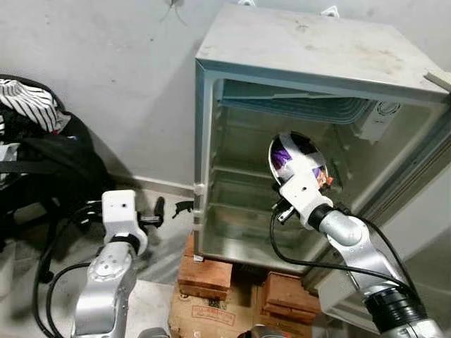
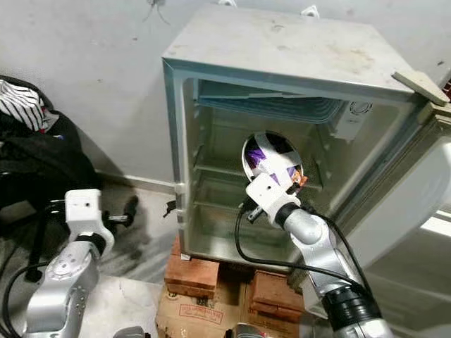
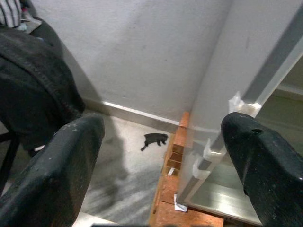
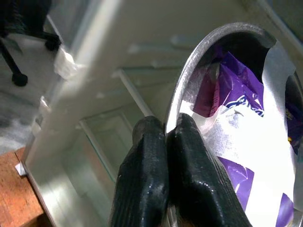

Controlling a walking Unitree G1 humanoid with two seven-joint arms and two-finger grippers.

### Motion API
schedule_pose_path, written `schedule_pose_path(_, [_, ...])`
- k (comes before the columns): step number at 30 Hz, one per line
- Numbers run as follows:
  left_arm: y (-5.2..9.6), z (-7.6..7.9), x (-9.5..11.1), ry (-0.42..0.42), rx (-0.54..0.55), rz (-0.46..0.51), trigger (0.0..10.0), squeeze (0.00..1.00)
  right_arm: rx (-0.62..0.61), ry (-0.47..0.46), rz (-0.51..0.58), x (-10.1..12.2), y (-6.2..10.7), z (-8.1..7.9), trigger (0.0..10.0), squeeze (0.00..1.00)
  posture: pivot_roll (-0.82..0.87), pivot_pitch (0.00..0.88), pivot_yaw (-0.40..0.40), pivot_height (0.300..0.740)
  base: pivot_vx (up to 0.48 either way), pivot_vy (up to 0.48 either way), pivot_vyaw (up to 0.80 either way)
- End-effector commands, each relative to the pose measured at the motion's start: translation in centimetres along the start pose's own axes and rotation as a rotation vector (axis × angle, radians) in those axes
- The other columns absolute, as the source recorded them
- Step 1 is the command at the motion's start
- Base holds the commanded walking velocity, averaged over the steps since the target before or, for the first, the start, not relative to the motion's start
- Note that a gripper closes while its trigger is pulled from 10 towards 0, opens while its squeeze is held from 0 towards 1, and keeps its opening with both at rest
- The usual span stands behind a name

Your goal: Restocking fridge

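Eye views: right gripper (image 1: pixel 285 184) pinches metal bowl (image 1: pixel 296 155) of purple packets (image 2: pixel 271 160), held inside open fridge (image 1: pixel 232 204) standing on bricks (image 1: pixel 204 274). Black bag (image 1: pixel 42 162) by left wall.
Left wrist: left gripper (image 3: pixel 161 156) spread beside fridge edge.
Right wrist: fingers (image 4: pixel 156 175) clamp bowl rim.

Right arm extends forward and up; the right gripper (image 4: pixel 166 137) has both black fingers (image 4: pixel 142 179) pressed together, pinching a thin rim. Left arm is raised at the robot's left side; the left gripper (image 3: pixel 163 137) has its fingers spread wide, holding nothing.
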State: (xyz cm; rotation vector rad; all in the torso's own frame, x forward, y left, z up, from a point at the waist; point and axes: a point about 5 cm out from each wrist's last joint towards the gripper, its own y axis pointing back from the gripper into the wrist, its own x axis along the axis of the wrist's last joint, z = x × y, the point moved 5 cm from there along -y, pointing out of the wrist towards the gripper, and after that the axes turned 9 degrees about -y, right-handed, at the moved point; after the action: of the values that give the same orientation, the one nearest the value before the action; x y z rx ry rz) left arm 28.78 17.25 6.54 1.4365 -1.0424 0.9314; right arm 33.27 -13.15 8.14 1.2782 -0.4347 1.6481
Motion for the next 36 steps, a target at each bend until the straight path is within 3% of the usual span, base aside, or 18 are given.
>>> schedule_pose_path(1, [0.13,0.09,0.48,0.003,-0.007,0.017,10.0,0.00,0.019,0.049,0.044,1.34,-0.14,0.07,10.0,0.00,0.05,0.000,-0.074,0.740,0.262,0.000,0.00])
schedule_pose_path(10, [0.26,0.25,0.16,0.007,-0.013,0.002,10.0,0.00,0.025,0.034,0.039,1.21,-0.02,-0.12,10.0,0.00,0.04,0.000,-0.074,0.740,0.285,0.000,0.50])
schedule_pose_path(29, [0.16,0.68,0.07,0.008,-0.040,-0.004,10.0,0.00,0.000,0.038,0.021,0.71,-0.11,0.40,10.0,0.00,0.04,0.000,-0.075,0.740,0.073,0.000,0.00])
schedule_pose_path(36, [0.19,0.67,0.02,0.006,-0.045,-0.005,10.0,0.00,-0.001,0.039,0.021,0.76,-0.17,0.38,10.0,0.00,0.04,0.000,-0.075,0.740,0.445,0.000,0.00])
